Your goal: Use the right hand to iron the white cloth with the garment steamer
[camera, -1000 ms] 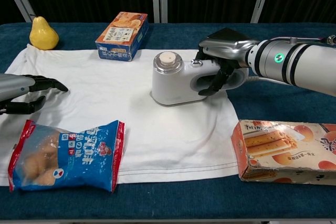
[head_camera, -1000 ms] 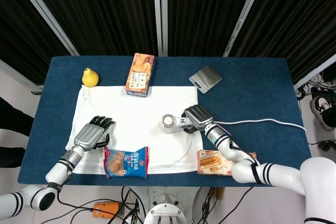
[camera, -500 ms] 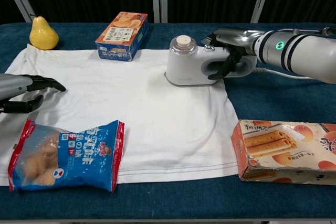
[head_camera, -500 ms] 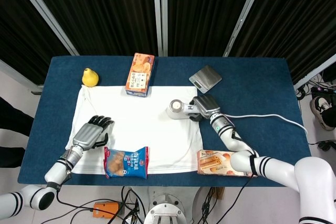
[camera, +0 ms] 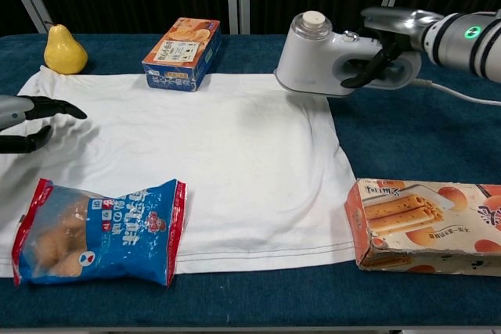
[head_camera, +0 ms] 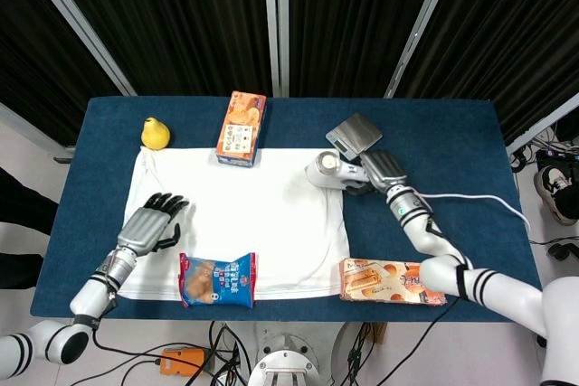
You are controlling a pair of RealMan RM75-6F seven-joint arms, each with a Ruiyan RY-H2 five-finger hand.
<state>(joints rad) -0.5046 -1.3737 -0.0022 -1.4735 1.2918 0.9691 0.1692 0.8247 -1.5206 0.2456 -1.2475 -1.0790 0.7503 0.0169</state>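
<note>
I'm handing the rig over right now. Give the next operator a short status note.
Right robot hand grips the garment steamer by its handle, at the white cloth's far right corner, tilted, base apparently off the fabric.
Left robot hand is open, moving just above the cloth's left edge.
Done: steamer is in hand.
Left: setting the steamer down right of the cloth; a snack bag lies on its near left part.
</note>
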